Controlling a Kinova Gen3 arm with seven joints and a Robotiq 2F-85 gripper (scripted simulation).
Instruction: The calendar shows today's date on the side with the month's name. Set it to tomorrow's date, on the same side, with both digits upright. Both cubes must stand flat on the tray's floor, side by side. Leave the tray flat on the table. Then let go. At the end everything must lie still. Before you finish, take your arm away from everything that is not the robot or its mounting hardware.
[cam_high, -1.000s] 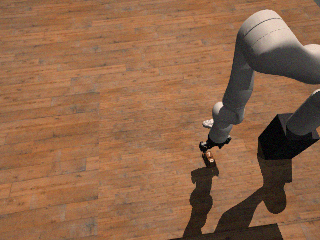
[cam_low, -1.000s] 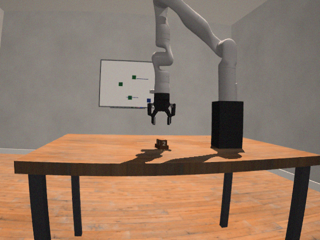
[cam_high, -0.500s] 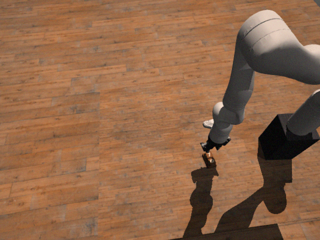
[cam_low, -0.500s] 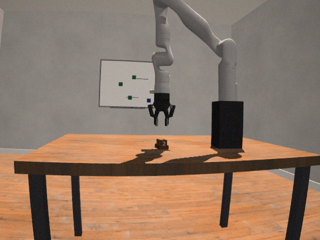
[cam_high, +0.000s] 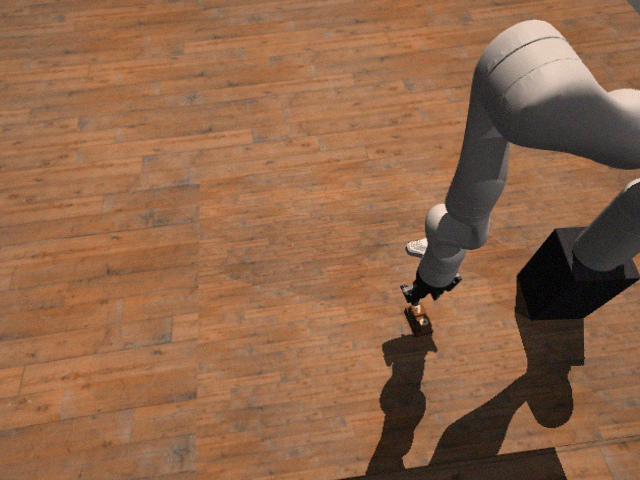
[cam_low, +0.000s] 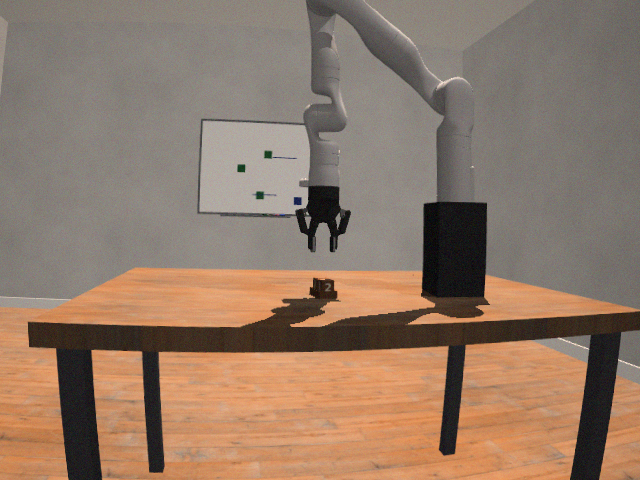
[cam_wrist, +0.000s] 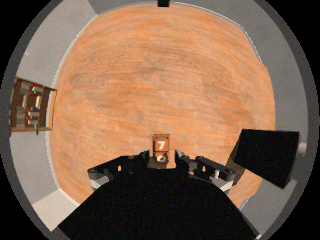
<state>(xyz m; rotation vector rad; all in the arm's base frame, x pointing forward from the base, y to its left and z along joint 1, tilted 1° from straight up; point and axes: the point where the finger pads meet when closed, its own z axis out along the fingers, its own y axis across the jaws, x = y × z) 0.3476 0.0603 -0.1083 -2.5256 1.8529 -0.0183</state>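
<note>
The calendar is a small brown tray (cam_low: 323, 296) (cam_high: 409, 319) flat on the table, with two brown cubes in it side by side. In the wrist view the cube farther from the gripper (cam_wrist: 161, 145) has a white 7 on top. The nearer cube (cam_wrist: 161, 158) is in shadow, with a round digit on top, 0 or 6, I cannot tell. In the exterior view a cube face (cam_low: 327, 287) shows a white 2. The month's name cannot be read. My gripper (cam_low: 323, 249) (cam_high: 424, 300) (cam_wrist: 162, 154) is part-way open and empty, pointing down well above the calendar.
The black robot base block (cam_high: 568, 279) (cam_low: 454, 250) (cam_wrist: 267, 155) stands on the table, to the right of the calendar in all views. The table's front edge (cam_low: 258, 338) is in front of the calendar in the exterior view. Arm shadows fall beside the calendar.
</note>
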